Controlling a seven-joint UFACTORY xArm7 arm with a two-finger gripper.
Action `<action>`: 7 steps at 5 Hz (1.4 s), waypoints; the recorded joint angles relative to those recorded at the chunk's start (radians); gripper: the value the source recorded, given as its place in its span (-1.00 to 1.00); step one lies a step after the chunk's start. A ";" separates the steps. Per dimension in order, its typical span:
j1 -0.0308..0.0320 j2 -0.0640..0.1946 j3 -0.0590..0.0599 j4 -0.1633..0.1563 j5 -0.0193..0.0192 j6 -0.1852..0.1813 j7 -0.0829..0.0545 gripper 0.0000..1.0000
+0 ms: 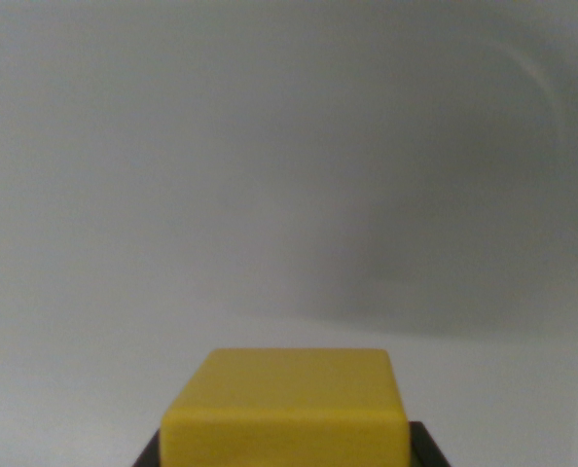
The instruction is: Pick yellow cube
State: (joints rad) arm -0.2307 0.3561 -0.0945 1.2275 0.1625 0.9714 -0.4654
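A: Start at the tool. What can you make out of the gripper?

B: Very little. Two dark, near-black corners (430,449) poke out at the bottom edge of the wrist view, one on each side of the block. I take them for parts of the gripper, but the fingertips themselves are out of frame.

A: So is it clamped or spread?

B: I cannot tell. The dark pieces sit right against the lower sides of the block, yet the contact line is hidden below the frame and the picture is soft.

A: And the task's thing?

B: The matte yellow cube with rounded edges (289,409) fills the bottom centre of the wrist view, between those dark corners. Its flat top face tilts away from the camera, and a brighter front face runs down to the lower edge, where it is cut off.

A: What lies beyond it?

B: A plain pale grey surface (124,243) takes up everything else. A broad, soft shadow (445,263) darkens the wrist view's right, with a faint curved light streak near the upper right corner.
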 joint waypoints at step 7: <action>0.0005 -0.041 -0.004 0.092 -0.0116 0.132 0.016 1.00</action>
State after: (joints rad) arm -0.2303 0.3155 -0.0986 1.3198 0.1510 1.1034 -0.4489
